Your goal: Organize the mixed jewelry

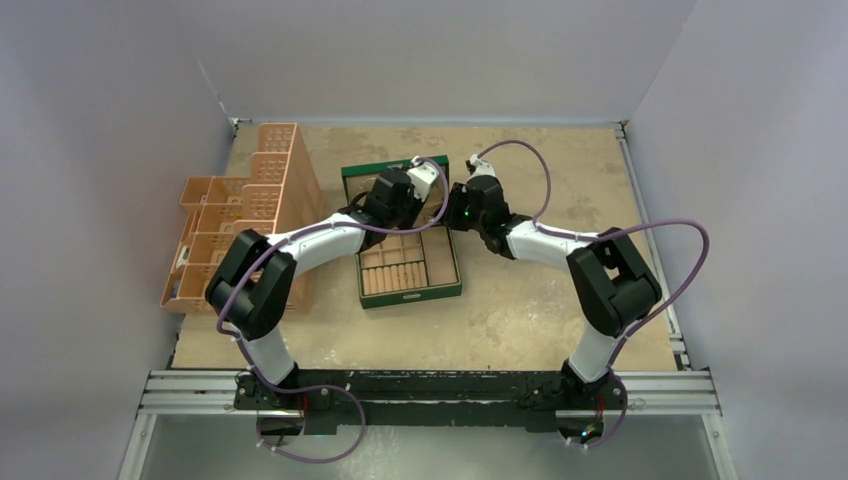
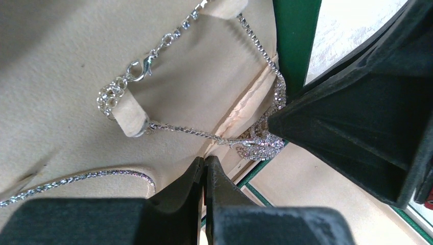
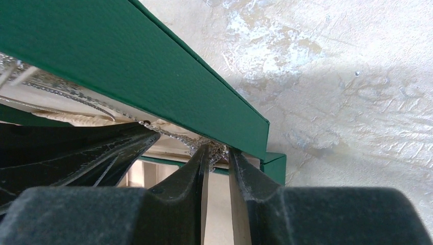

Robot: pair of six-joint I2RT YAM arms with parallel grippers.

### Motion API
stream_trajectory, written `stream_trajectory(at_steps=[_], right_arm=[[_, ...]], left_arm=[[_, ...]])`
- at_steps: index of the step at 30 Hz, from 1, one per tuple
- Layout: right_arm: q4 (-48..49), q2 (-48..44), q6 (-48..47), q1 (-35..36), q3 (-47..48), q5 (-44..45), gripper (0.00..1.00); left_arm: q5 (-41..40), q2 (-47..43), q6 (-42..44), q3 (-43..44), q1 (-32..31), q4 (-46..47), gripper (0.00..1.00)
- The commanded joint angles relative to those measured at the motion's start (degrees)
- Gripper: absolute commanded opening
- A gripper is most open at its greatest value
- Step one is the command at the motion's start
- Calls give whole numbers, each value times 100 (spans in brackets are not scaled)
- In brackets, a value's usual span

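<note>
Inside box: glittery silver chain hooked over tan tabs; left gripper clenched, right gripper unclear.

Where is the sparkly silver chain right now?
In the left wrist view, the sparkly silver chain hangs over tan tabs inside the green box, its glittery bunch on the right, by the right pincer.
</note>
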Motion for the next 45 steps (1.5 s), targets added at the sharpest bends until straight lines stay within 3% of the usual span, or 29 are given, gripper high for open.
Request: stream_trajectory(at_steps=[1,5,10,22,45], right_arm=[[241,51,23,-13,235,65,22],[359,45,43,-14,201,36,16],[641,-94,107,-14,40,15,0],[1289,-979,157,-15,-342,-168,0],[2185,-378,1025,-10,-151,-842,0]], left_arm=[[190,-282,29,-57,21,29,0],[217,-300,46,-75,25,6,0],[219,-308,47,-84,25,-2,0],[275,-344,323,-212,13,176,0],[788,-515,358,-532,30,572,0]])
